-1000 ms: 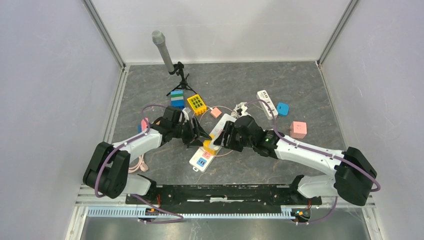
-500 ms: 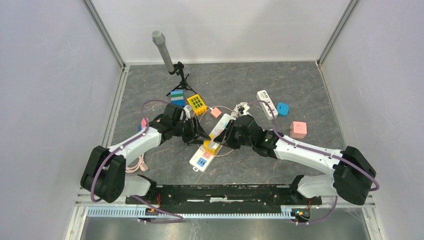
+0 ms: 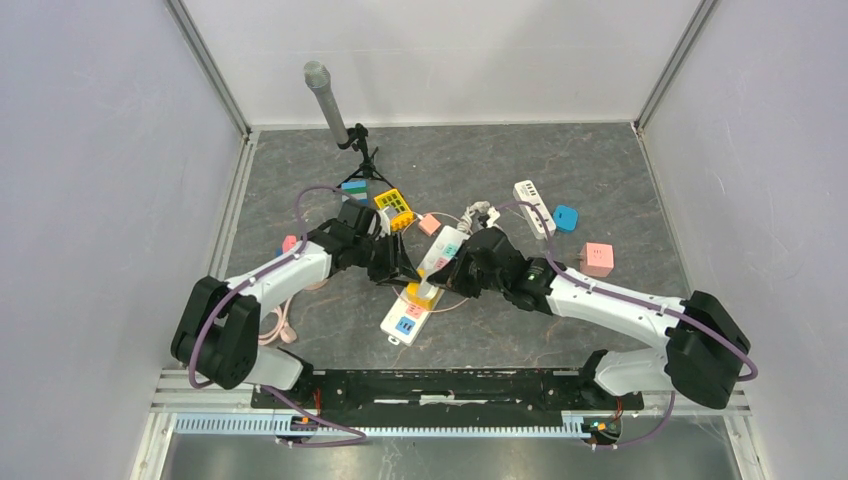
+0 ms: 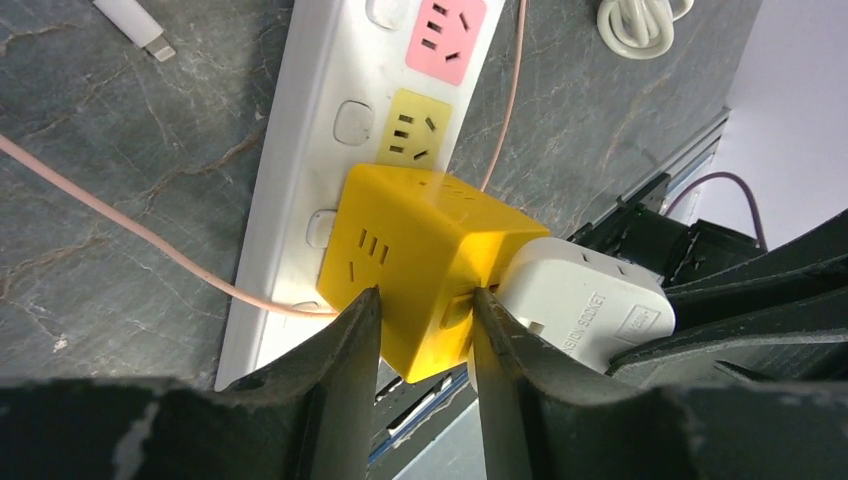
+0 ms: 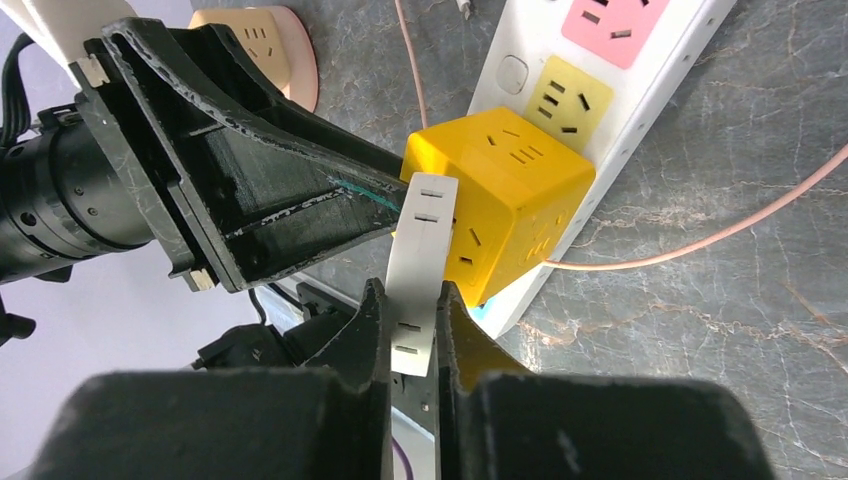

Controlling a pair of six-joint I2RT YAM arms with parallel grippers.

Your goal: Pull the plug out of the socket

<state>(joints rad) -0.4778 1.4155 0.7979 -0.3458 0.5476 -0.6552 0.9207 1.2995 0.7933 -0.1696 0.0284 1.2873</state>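
A yellow cube socket (image 3: 419,293) (image 4: 420,250) (image 5: 510,190) sits plugged into the long white power strip (image 3: 400,325) (image 4: 300,180) (image 5: 640,120) on the grey table. A flat white plug adapter (image 4: 585,300) (image 5: 425,240) sticks out of the cube's side. My left gripper (image 3: 404,279) (image 4: 425,295) comes in from the left and is closing at the yellow cube, still partly open. From the right, my right gripper (image 3: 446,276) (image 5: 410,295) is shut on the white plug, its flat body pinched between the pads.
A thin pink cable (image 4: 150,240) loops across the strip. Behind stand a microphone on a tripod (image 3: 322,90), a yellow socket block (image 3: 393,207), a second white strip (image 3: 533,205), a blue piece (image 3: 566,217) and a pink cube (image 3: 598,258).
Both grippers have narrowed: the left partway at the yellow cube, the right shut onto the white plug. The left arm has shifted slightly toward the back.
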